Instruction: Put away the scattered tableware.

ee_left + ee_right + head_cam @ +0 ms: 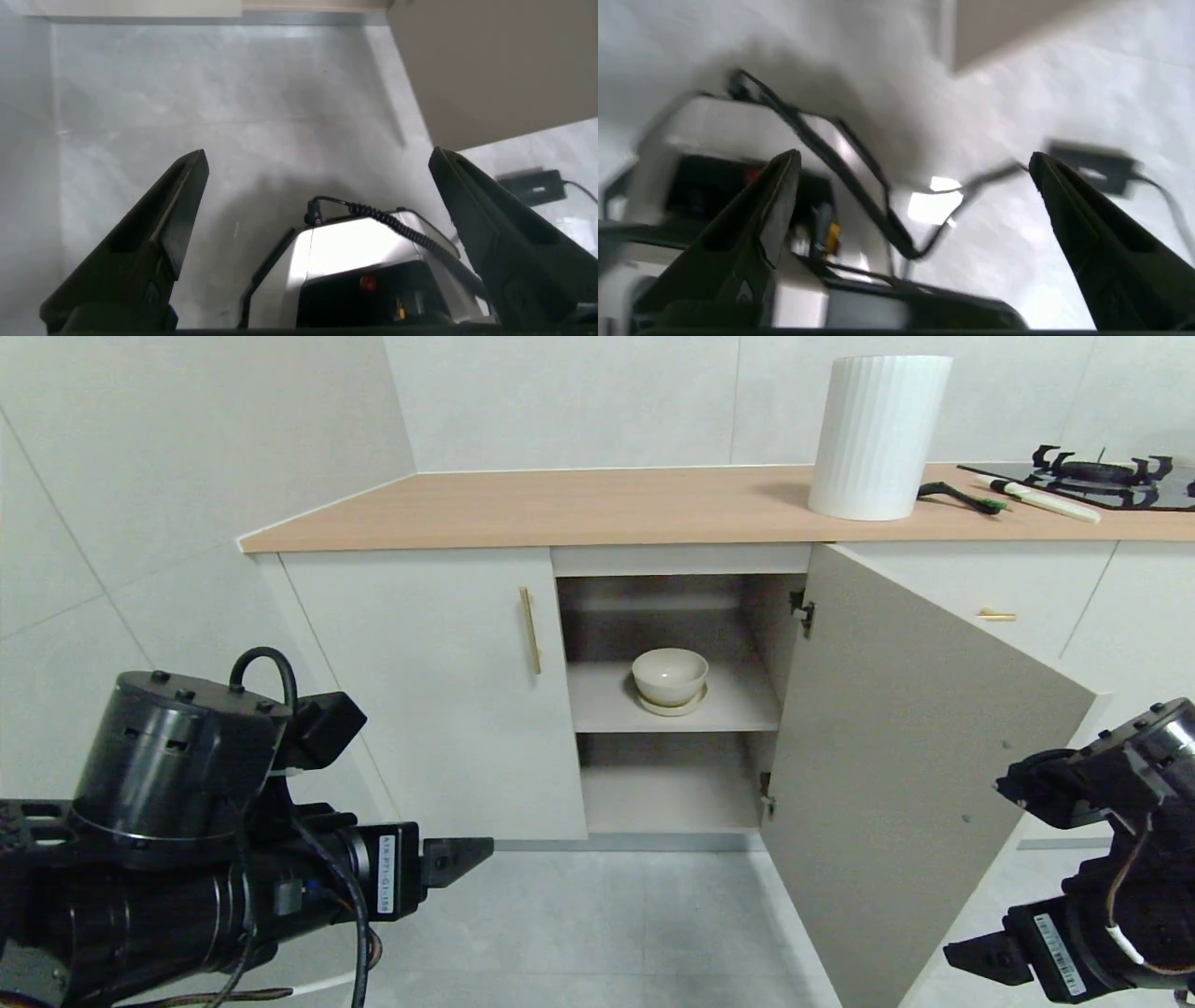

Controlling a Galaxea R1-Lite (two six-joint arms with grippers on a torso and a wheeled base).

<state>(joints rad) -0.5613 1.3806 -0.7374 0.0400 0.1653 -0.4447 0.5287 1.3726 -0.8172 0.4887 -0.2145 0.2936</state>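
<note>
Two grippers sit low in the foreground, one on each side of the cabinet opening and well short of it. Left gripper [318, 159]: arm lies roughly level at lower left of the head view, pointing inward toward the robot's right. Its fingers [159, 243] are spread wide with nothing held, over grey floor tile [607, 915]. Right gripper [913, 159]: arm at lower right, to the right of the open door, pointing inward toward the robot's left. Its fingers [747, 252] are also wide apart, holding nothing.

Cabinet door [896, 756] is swung open toward the robot's right, hinged on the right side of the opening. Inside, a cream bowl [669, 674] sits upright on a small plate [670, 707], both on the upper shelf [607, 705], near its centre. Lower shelf [653, 798] is under it. Left door [429, 691] is closed, with a brass handle [530, 630].

Farther up, the wooden countertop [560, 509] carries a tall white ribbed cylinder [878, 434]. Just beside it a black-and-green utensil [962, 497] and a cream utensil [1046, 504] lie flat near a gas hob [1102, 476]. Cannot tell what kind of utensils they are.
</note>
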